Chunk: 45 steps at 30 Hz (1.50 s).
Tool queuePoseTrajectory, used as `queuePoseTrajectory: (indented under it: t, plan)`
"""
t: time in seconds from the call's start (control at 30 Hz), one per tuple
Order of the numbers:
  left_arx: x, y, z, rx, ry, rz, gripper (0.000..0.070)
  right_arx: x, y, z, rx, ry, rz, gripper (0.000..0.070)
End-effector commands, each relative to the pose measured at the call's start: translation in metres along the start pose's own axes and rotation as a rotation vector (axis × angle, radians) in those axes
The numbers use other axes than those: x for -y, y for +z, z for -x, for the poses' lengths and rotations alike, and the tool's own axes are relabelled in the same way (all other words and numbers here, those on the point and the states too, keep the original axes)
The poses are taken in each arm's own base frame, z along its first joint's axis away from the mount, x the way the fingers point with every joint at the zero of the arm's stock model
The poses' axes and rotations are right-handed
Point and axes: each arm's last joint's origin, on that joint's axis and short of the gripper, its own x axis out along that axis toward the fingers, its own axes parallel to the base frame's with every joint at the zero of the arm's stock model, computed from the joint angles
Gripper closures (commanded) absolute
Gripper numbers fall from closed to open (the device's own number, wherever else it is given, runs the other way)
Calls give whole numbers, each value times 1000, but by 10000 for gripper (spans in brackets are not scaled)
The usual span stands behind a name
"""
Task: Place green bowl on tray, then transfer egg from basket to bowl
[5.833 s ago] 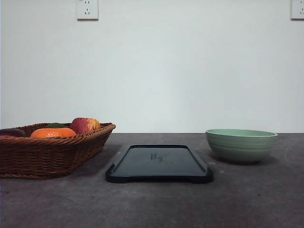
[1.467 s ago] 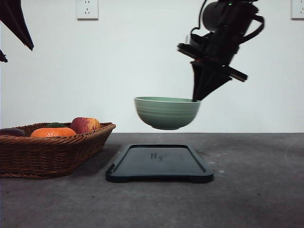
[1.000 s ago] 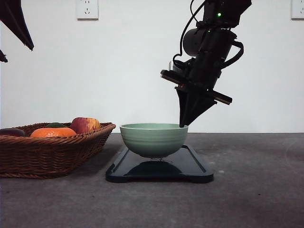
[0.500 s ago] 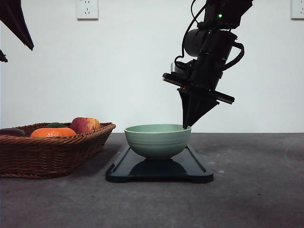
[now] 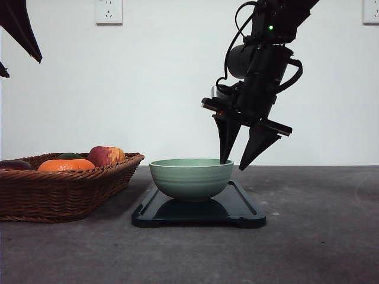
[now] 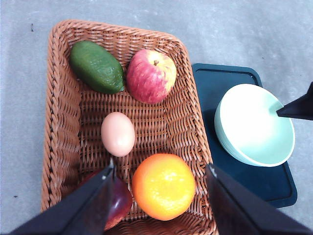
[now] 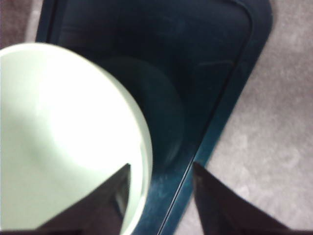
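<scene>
The green bowl point(image 5: 190, 177) stands upright on the dark tray point(image 5: 249, 218). My right gripper point(image 5: 233, 164) is open at the bowl's right rim, one finger over the inside and one outside; in the right wrist view the right gripper point(image 7: 161, 166) straddles the rim of the bowl point(image 7: 63, 137). The egg point(image 6: 118, 133) lies in the middle of the wicker basket point(image 6: 61, 122). My left gripper point(image 6: 161, 168) hangs open high above the basket, holding nothing.
The basket point(image 5: 65, 192) at the front left also holds an avocado point(image 6: 96, 67), an apple point(image 6: 151, 76), an orange point(image 6: 163, 186) and a dark red fruit point(image 6: 120, 203). The tray point(image 6: 220, 81) lies right beside it on a grey table.
My right gripper carried the bowl from the right, lowered it onto the tray, then opened and let go. The bowl shifted slightly left as it settled. The left arm moved a little down and sideways and opened its gripper.
</scene>
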Motion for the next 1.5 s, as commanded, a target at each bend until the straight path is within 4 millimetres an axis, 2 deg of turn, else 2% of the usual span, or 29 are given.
queuePoseTrajectory:
  t: [0.0, 0.13, 0.33, 0.5, 0.73, 1.1, 1.3, 1.47]
  plan:
    - [2, 6, 2, 18, -8, -7, 339, -4, 5, 6, 24, 4, 9, 424]
    - [2, 6, 2, 18, -8, -7, 339, -12, 3, 30, 69, 9, 67, 424]
    - [2, 6, 2, 18, -8, -7, 339, -18, -7, 54, 145, -30, 107, 426]
    - [2, 6, 2, 17, -8, -12, 339, -19, -29, 68, 281, -13, 143, 427]
    - [2, 6, 2, 21, -9, -45, 339, -16, -78, 82, 451, 14, 189, 427]
    - [2, 7, 2, 27, -10, -45, 339, -4, -172, 93, 602, 12, 246, 427]
    - [3, 10, 2, 57, -17, -38, 337, 4, -219, 91, 632, -2, 244, 427]
    - [7, 11, -1, 68, -33, -27, 338, 11, -249, 85, 649, -5, 227, 427]
